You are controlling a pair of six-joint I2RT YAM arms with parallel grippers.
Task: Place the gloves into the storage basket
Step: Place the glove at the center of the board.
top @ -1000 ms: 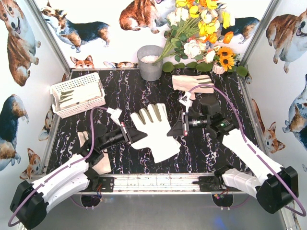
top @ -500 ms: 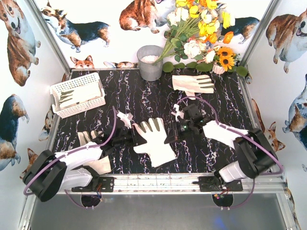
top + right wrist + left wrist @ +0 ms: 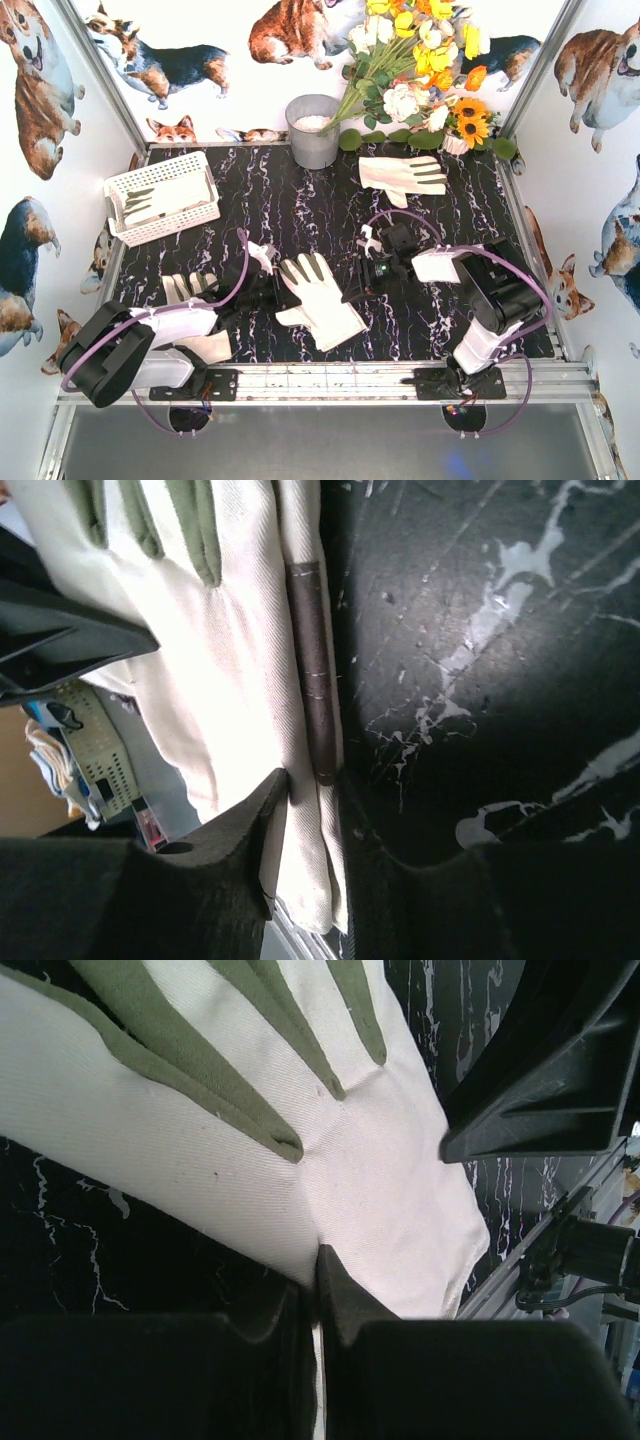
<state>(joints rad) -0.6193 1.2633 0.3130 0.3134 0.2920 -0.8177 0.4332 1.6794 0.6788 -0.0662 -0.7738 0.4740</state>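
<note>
- The cream glove (image 3: 322, 298) lies flat on the bench (image 3: 290, 200), patched side up, between my claws and well apart from the storage basket (image 3: 172, 224).
- My left claw (image 3: 318, 1265) is clamped on one edge, having just laid the glove down.
- My right claw (image 3: 315, 795) straddles the opposite edge, narrowly parted; I cannot tell if it grips.

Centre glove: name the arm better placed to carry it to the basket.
Left. The left gripper is shut on the glove, and the storage basket sits on that arm's side.
</note>
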